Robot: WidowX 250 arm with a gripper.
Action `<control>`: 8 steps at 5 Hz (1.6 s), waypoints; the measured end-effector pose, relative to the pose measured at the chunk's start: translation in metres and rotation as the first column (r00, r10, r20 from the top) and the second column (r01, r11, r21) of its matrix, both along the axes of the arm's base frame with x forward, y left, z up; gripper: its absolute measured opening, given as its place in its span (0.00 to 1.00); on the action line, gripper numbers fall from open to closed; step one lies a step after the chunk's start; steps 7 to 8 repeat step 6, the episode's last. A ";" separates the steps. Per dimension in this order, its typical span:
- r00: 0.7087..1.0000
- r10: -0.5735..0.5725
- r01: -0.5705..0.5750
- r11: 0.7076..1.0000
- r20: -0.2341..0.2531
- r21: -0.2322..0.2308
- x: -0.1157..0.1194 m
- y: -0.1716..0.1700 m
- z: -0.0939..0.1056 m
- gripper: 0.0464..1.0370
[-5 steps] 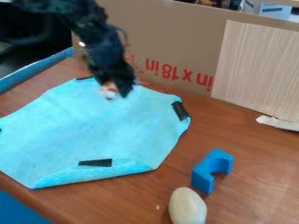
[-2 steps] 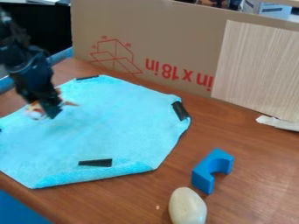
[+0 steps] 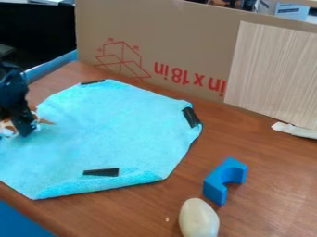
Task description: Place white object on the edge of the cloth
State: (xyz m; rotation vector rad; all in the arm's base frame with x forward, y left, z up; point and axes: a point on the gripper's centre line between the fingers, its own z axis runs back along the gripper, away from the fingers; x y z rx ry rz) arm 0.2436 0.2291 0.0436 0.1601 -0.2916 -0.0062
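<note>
Picture edges crop the arm and white egg-shaped object.

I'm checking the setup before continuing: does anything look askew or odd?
The blue cloth isn't lying fully flat: its near edge is folded over. Behind it, the red lettering on the cardboard is upside down.

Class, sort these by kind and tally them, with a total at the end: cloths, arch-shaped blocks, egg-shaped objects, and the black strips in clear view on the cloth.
Turquoise cloth: 1
Blue arch-shaped block: 1
Pale egg-shaped object: 1
Black strips in clear view: 3
Total: 6
</note>
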 end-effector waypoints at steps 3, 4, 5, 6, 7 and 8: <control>1.000 -0.014 0.015 0.998 0.019 -0.065 -0.006 -0.001 0.000 0.98; 1.000 0.003 0.000 0.995 0.031 -0.101 -0.006 -0.009 0.010 0.97; 1.000 0.013 -0.013 0.996 -0.001 -0.093 0.001 -0.018 0.048 0.97; 0.991 0.064 -0.059 0.997 -0.114 0.046 0.004 -0.029 0.094 0.97; 0.991 0.064 -0.059 0.997 -0.114 0.046 0.004 -0.029 0.094 0.97; 0.991 0.064 -0.059 0.997 -0.114 0.046 0.004 -0.029 0.094 0.97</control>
